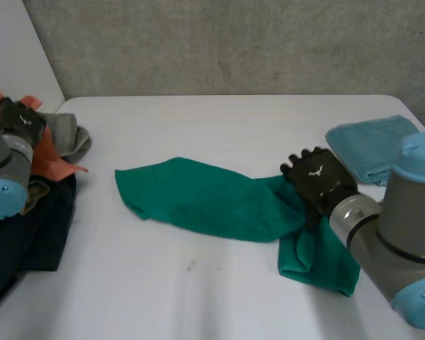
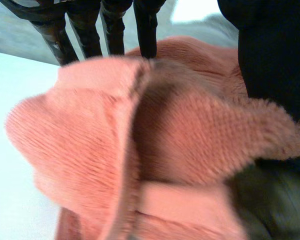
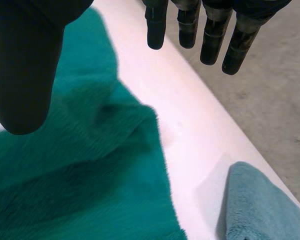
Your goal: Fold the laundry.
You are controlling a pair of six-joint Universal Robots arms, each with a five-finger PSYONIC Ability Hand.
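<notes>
much of the pile [image 1: 35,227] is cut off at the table [image 1: 219,120] edge, and the left hand [image 1: 20,122] is seen upon it, fingers [image 2: 112,27] straight, their tips covered by an orange cloth [image 2: 140,150]; nothing is gripped. the right hand [image 1: 315,180] is held slack, fingers [image 3: 190,25] straight, thumb apart. the green towel [image 1: 198,198] is spread mid-table, its right end bunched under that hand. a blue towel [image 1: 372,145] is laid folded just beyond.

Overhead head and close right-wrist views share green towel [image 1: 212,202].

The white table [image 1: 219,120] bears a green towel [image 1: 198,198], blue towel [image 1: 372,145] and clothes pile [image 1: 42,212].
</notes>
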